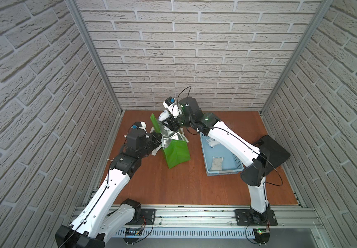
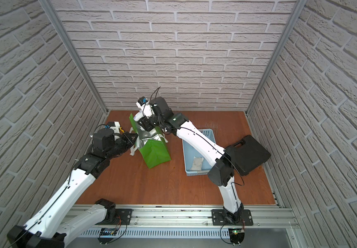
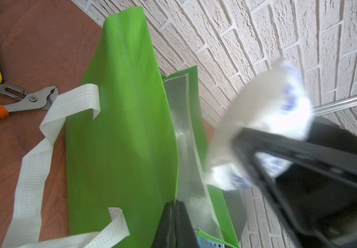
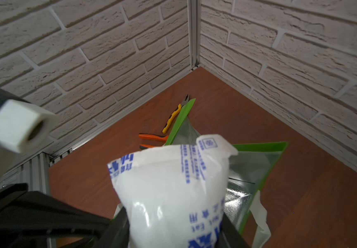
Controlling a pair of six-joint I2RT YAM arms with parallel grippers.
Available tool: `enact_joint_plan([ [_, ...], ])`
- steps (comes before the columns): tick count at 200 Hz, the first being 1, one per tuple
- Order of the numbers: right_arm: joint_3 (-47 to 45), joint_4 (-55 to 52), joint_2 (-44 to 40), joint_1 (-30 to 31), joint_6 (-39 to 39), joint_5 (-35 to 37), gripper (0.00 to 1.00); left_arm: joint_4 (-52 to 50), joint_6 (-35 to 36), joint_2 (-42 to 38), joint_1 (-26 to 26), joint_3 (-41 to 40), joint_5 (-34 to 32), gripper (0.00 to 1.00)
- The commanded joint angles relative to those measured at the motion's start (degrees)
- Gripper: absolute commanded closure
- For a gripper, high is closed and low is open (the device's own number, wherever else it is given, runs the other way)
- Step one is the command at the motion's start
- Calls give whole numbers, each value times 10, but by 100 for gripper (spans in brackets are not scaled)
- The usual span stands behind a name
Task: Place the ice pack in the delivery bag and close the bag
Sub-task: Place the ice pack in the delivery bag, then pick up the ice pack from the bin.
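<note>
Right gripper (image 1: 167, 120) clamps the white ice pack (image 4: 169, 184), held just over the foil-lined mouth of the green delivery bag (image 1: 176, 153), mid-frame in both top views. Left gripper (image 3: 175, 214) is pinched tight on the bag rim.

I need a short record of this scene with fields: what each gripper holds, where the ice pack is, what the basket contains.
left gripper: shut on delivery bag rim
right gripper: shut on ice pack
ice pack: at the bag's open mouth, not inside
basket: light blue, holds two more packs, one white and one greyish-white
task: not done
</note>
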Motion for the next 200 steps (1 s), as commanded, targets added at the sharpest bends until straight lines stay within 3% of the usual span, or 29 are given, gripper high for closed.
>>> enact_joint_plan([
  [1, 56, 20, 30, 7, -12, 15, 76, -1, 6, -10, 4, -7, -10, 100],
  [31, 67, 18, 60, 7, -22, 91, 64, -6, 6, -14, 5, -5, -14, 100],
  [64, 70, 4, 49, 5, -41, 114, 33, -12, 12, -13, 5, -1, -16, 100],
  [84, 68, -27, 25, 1, -60, 129, 22, -19, 18, -14, 5, 0, -23, 100],
  [121, 12, -78, -66, -25, -77, 125, 18, -33, 27, -21, 5, 5, -41, 100],
  [200, -351, -105, -330, -133, -70, 152, 10, -43, 40, -30, 8, 10, -51, 100],
])
